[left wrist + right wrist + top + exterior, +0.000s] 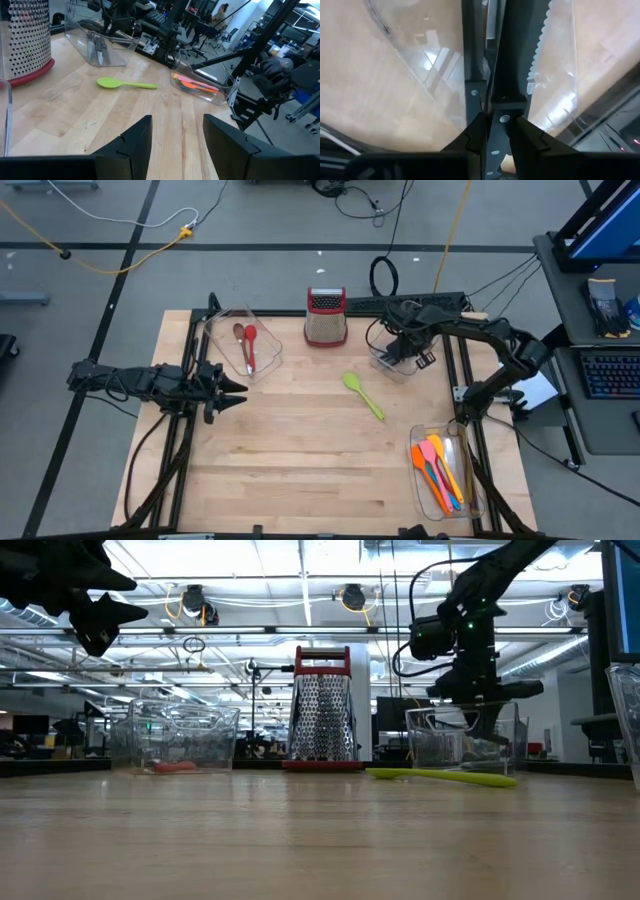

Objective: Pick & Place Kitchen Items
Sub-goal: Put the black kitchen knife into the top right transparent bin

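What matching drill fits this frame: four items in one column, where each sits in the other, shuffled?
Items:
1. green spoon
2. red spoon
3. black-handled knife
4. orange spatula

Places:
A. in the clear bin by the table's near right corner
B. clamped in the right end effector over the far right bin
C. bare on the wood near the table's middle
D. in the far left bin, beside a brown spoon

Pairs: 1-C, 2-D, 3-B, 4-A
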Action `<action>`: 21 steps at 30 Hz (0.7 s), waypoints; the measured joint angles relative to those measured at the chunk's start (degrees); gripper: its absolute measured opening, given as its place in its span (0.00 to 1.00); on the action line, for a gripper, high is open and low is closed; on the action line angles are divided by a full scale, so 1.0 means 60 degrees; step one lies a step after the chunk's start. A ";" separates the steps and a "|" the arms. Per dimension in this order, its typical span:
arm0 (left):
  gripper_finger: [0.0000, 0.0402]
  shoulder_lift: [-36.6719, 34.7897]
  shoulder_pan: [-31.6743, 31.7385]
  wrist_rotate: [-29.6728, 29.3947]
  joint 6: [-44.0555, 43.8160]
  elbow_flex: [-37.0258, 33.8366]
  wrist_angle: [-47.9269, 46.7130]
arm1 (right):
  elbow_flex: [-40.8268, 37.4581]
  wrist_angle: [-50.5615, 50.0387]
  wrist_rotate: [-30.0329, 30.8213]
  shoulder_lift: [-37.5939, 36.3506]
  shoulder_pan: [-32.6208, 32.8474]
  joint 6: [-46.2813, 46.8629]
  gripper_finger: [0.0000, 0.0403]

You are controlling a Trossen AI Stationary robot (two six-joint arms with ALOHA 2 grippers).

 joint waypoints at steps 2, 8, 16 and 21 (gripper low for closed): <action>0.44 -0.0001 -0.0002 0.0000 0.0004 0.0000 -0.0004 | 0.0004 0.0012 -0.0010 0.0084 0.0003 -0.0005 0.12; 0.44 -0.0001 0.0002 0.0000 0.0023 0.0000 -0.0007 | 0.0007 0.0038 -0.0021 0.0344 0.0007 -0.0008 0.13; 0.44 0.0000 -0.0002 0.0007 0.0087 0.0000 -0.0062 | 0.0007 0.0451 0.0279 0.0464 0.0043 0.0315 0.24; 0.44 -0.0003 0.0000 0.0007 0.0259 0.0000 -0.0062 | 0.0007 0.0563 0.0757 0.0457 0.0069 0.0434 0.27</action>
